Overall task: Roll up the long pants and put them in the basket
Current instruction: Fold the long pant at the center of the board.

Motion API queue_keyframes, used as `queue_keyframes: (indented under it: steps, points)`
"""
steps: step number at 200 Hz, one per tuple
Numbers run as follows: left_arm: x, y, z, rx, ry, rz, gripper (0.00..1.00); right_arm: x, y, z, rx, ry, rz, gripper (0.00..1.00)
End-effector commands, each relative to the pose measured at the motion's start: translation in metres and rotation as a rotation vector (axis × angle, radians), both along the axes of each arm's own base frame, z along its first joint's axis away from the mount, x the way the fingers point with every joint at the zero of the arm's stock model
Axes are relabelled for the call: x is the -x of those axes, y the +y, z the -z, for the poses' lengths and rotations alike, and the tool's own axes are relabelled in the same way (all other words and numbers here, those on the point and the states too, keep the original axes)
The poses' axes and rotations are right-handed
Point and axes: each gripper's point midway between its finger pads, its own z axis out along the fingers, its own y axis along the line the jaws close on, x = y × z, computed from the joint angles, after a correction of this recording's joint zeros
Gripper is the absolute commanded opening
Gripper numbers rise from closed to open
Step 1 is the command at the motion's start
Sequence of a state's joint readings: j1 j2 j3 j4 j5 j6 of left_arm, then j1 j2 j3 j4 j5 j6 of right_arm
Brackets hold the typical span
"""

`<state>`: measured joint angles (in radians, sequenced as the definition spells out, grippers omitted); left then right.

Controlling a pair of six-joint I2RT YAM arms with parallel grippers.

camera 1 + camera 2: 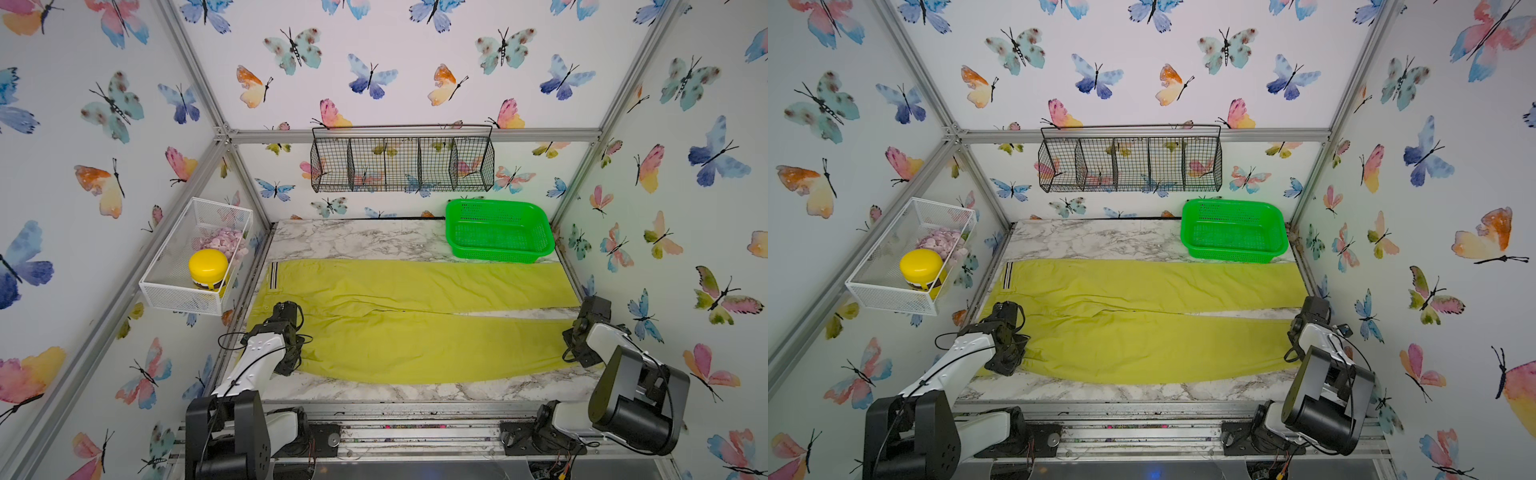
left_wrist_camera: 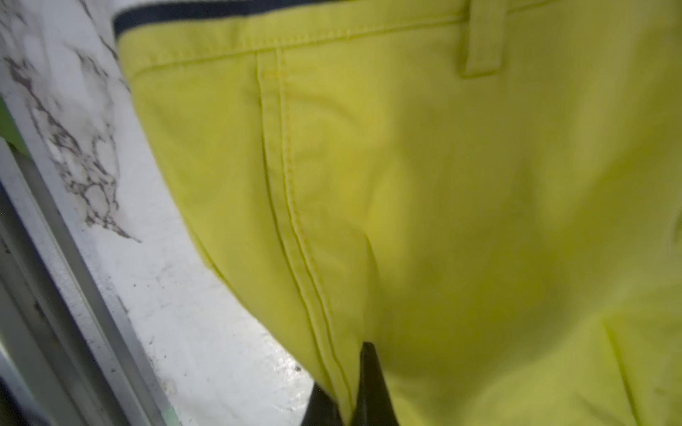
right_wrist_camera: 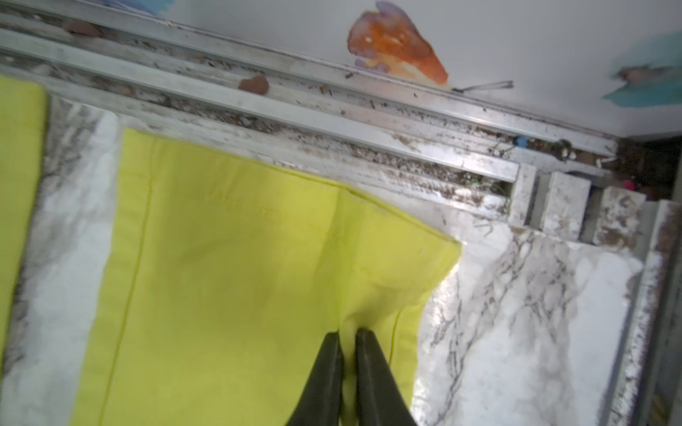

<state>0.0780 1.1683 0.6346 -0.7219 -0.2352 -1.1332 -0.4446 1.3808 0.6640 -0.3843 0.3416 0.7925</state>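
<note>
The long pants (image 1: 415, 332) (image 1: 1142, 332) lie flat across the marble table (image 1: 353, 241), chartreuse, with the striped waistband (image 1: 273, 275) at the left and both legs running right. My left gripper (image 2: 347, 383) is shut on the near side seam of the long pants (image 2: 406, 166), just below the waistband. My right gripper (image 3: 347, 333) is shut on a small pinch of cloth at the near leg's cuff (image 3: 258, 239). In both top views the wrists hide the fingertips of both grippers.
A bright green plastic basket (image 1: 498, 232) sits at the back right of the table, touching the far leg. A black wire rack (image 1: 403, 162) hangs on the back wall. A white mesh tray (image 1: 183, 286) on the left wall holds a yellow-lidded jar (image 1: 208, 266).
</note>
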Motion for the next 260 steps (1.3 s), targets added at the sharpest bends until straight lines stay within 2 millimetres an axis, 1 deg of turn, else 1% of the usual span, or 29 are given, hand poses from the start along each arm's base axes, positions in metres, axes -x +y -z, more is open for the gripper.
queue_keyframes:
  steps: [1,11,24,50,72,97,108,120,133,146,150,167,178,188,198,206,217,225,241,260]
  points:
    - [-0.017,0.015,-0.048,-0.081,-0.101,-0.012,0.00,-0.010,-0.009,-0.013,0.024,0.003,-0.004,0.13]
    - [-0.025,0.021,-0.064,-0.108,-0.133,-0.019,0.00,-0.015,-0.012,-0.017,0.028,-0.010,0.005,0.13]
    - [-0.034,0.028,-0.080,-0.135,-0.151,-0.026,0.00,-0.024,-0.016,-0.025,0.031,-0.039,0.016,0.13]
    - [-0.041,0.038,-0.107,-0.187,-0.145,-0.036,0.00,-0.041,-0.022,-0.047,0.051,-0.120,0.032,0.13]
    - [-0.046,0.047,-0.122,-0.246,-0.191,-0.045,0.00,-0.055,-0.030,-0.067,0.079,-0.177,0.038,0.13]
    - [-0.061,0.047,-0.136,-0.257,-0.262,-0.024,0.00,-0.065,-0.035,-0.086,0.100,-0.214,0.034,0.12]
    - [-0.064,0.048,-0.142,-0.259,-0.265,-0.025,0.00,-0.067,-0.036,-0.093,0.108,-0.226,0.033,0.12]
    - [-0.061,0.049,-0.148,-0.264,-0.246,-0.030,0.00,-0.067,-0.036,-0.098,0.117,-0.235,0.028,0.12]
    - [-0.054,0.050,-0.151,-0.269,-0.219,-0.030,0.00,-0.064,-0.036,-0.102,0.129,-0.236,0.028,0.12]
    - [-0.044,0.050,-0.150,-0.277,-0.214,-0.037,0.00,-0.060,-0.038,-0.106,0.150,-0.231,0.030,0.12]
    - [-0.041,0.050,-0.147,-0.276,-0.208,-0.036,0.00,-0.059,-0.038,-0.108,0.157,-0.231,0.029,0.12]
    - [-0.028,0.047,-0.144,-0.272,-0.228,-0.035,0.00,-0.056,-0.038,-0.113,0.171,-0.231,0.018,0.12]
    - [-0.020,0.046,-0.142,-0.270,-0.238,-0.032,0.00,-0.054,-0.033,-0.109,0.149,-0.230,0.009,0.13]
    - [-0.014,0.045,-0.140,-0.271,-0.246,-0.031,0.00,-0.052,-0.020,-0.094,0.085,-0.233,-0.014,0.17]
    - [-0.009,0.045,-0.139,-0.273,-0.254,-0.029,0.00,-0.042,-0.007,-0.070,0.015,-0.213,-0.013,0.26]
    - [-0.007,0.045,-0.140,-0.277,-0.260,-0.029,0.00,-0.029,0.002,-0.049,-0.029,-0.174,0.004,0.31]
    - [-0.005,0.045,-0.142,-0.281,-0.265,-0.027,0.00,-0.011,0.013,-0.023,-0.082,-0.118,0.021,0.36]
    - [-0.004,0.045,-0.142,-0.283,-0.263,-0.024,0.00,0.000,0.020,-0.010,-0.106,-0.082,0.015,0.36]
    - [-0.004,0.044,-0.143,-0.280,-0.261,-0.017,0.00,0.013,0.030,0.007,-0.133,-0.058,0.001,0.36]
    - [-0.005,0.042,-0.138,-0.268,-0.247,-0.007,0.00,0.019,0.034,0.012,-0.133,-0.066,-0.005,0.38]
